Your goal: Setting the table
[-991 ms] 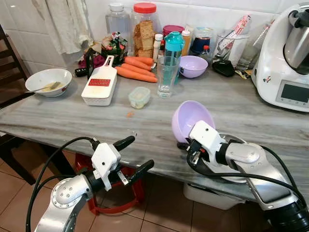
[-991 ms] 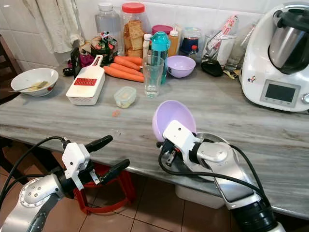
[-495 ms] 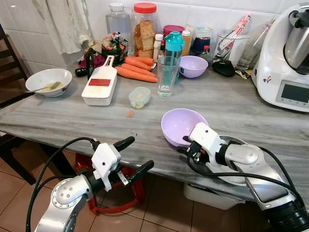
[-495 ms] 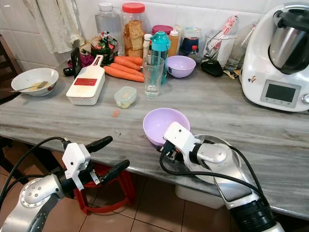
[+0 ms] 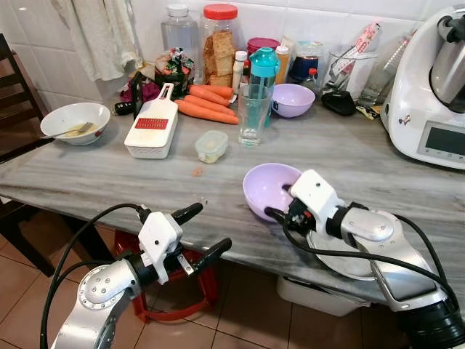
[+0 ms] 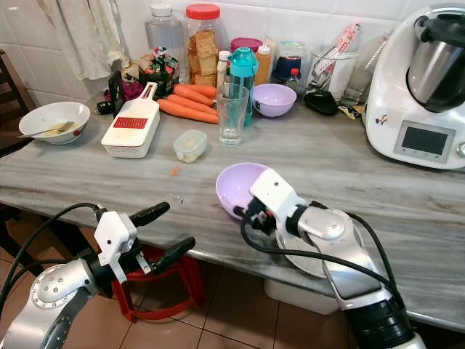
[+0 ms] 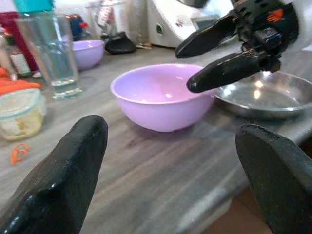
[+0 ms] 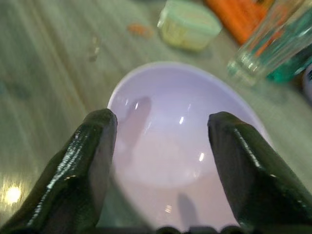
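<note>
**A:** What has changed since a second ago?

**B:** The lilac bowl (image 5: 270, 190) was tipped up on edge in the right gripper (image 7: 204, 64). Now it sits flat on the grey table (image 5: 94, 174), mouth up, near the front edge. The gripper has let go: its two black fingers are apart, just beside the bowl's near rim.

**A:** What surrounds the bowl?

**B:** A steel plate (image 7: 263, 95) lies just beside it, under the right arm. A tall glass (image 5: 252, 115) and a small lidded tub (image 5: 211, 146) stand farther back.

**A:** And the left gripper (image 5: 201, 232)?

**B:** It hovers off the table's front edge, fingers spread, holding nothing.

**A:** How would the bowl handle?

**B:** It looks like light, stiff, glossy plastic, probably slippery. The rim seems the best hold, one finger inside, one outside. Being round, it has no long axis; its opening faces straight up.
</note>
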Controlling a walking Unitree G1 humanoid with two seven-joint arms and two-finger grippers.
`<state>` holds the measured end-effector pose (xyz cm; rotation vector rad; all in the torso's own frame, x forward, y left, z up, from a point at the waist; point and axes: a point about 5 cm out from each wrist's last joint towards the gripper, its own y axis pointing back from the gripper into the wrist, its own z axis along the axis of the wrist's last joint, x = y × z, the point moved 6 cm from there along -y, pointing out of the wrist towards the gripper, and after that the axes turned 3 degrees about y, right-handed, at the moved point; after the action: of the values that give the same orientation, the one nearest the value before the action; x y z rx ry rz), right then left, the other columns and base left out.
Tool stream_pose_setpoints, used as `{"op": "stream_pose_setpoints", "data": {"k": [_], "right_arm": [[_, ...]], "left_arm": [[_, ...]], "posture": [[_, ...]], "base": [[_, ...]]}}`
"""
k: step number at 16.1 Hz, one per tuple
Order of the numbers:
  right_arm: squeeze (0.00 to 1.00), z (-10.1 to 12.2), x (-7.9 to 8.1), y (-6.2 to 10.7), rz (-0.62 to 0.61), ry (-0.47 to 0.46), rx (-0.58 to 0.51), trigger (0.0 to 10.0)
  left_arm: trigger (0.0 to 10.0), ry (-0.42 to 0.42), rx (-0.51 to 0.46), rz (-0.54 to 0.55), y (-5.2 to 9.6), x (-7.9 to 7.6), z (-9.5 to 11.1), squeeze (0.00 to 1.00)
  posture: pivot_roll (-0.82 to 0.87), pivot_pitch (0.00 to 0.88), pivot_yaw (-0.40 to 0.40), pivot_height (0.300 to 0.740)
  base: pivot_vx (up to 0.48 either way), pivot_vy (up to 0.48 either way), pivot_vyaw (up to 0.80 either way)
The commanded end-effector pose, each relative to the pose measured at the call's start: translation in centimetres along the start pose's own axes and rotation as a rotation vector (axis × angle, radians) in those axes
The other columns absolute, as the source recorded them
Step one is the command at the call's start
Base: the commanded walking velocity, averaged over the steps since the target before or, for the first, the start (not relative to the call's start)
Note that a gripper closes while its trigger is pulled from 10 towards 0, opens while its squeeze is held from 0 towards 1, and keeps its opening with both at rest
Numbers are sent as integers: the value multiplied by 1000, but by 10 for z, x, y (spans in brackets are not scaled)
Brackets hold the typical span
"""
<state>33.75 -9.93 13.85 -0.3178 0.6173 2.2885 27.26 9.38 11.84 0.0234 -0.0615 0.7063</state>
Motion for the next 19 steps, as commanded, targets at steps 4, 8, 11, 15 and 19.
{"op": "stream_pose_setpoints", "data": {"k": [4, 8, 11, 15, 19], "right_arm": [[1000, 18, -21, 11, -203, -24, -76, 10000], [1000, 24, -48, 36, -501, -22, -111, 10000], [1000, 15, -50, 50, -637, -42, -67, 10000], [1000, -21, -46, 77, -814, -91, 51, 10000], [1000, -59, -33, 91, -861, -224, 195, 10000]], "left_arm": [[10000, -3, -18, 18, 0, 5, 4, 0], [10000, 12, -47, 71, -2, 13, 6, 0], [10000, 20, -54, 72, -4, 12, 7, 0], [10000, 43, -64, 66, -7, 9, 7, 0], [10000, 47, -56, 46, -8, 7, 5, 0]], "posture": [[-74, 0, -19, 740], [-84, 0, -18, 740], [-87, 0, -23, 740], [-92, 0, -24, 740], [-96, 0, -20, 740]], "base": [[0, 0, 0], [0, 0, 0], [0, 0, 0], [0, 0, 0], [0, 0, 0]]}}
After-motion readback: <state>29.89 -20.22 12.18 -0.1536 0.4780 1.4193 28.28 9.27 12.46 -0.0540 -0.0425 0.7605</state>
